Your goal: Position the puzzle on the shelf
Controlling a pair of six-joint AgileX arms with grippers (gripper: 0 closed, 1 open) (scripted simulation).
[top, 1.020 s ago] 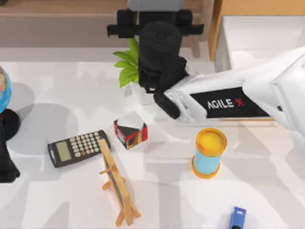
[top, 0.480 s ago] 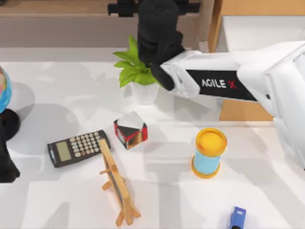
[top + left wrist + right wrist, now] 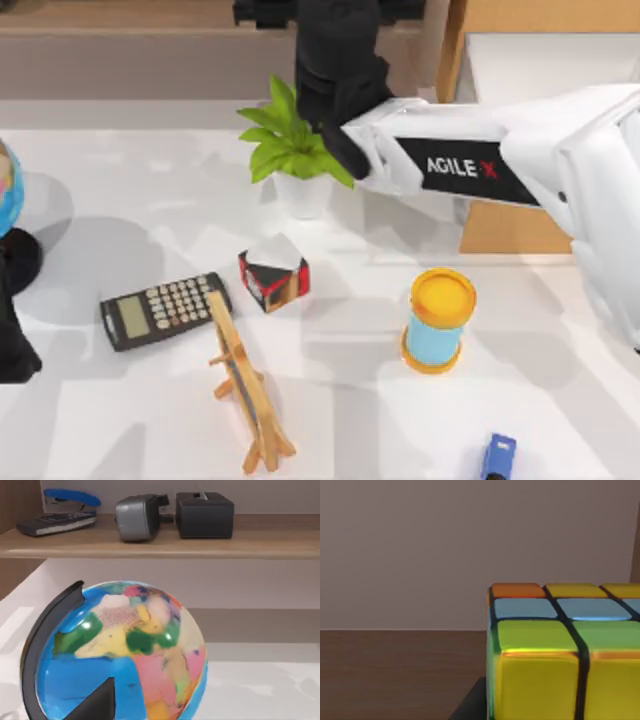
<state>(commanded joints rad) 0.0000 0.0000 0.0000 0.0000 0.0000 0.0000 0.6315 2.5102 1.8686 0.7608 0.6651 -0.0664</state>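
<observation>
The puzzle (image 3: 560, 650), a cube of yellow, green, blue and orange squares, sits close in the right wrist view, just above the shelf's brown board (image 3: 395, 670). My right gripper (image 3: 335, 12) reaches over the shelf (image 3: 120, 15) at the back edge of the top view and is shut on the puzzle. The puzzle itself is hidden under the arm in the top view. In the left wrist view the shelf (image 3: 150, 547) carries a stapler, a grey device and a black box. My left arm (image 3: 10, 340) stays parked at the table's left edge.
A potted plant (image 3: 290, 150) stands just below the right arm. On the table lie a black, red and white cube (image 3: 273, 275), a calculator (image 3: 165, 310), a wooden easel (image 3: 245, 385) and a yellow-topped can (image 3: 438, 320). A globe (image 3: 120, 655) stands far left, a drawer cabinet (image 3: 520, 60) back right.
My right arm has moved from above the plant toward the back, out over the shelf board. The plant is now less covered. The left arm has not moved.
</observation>
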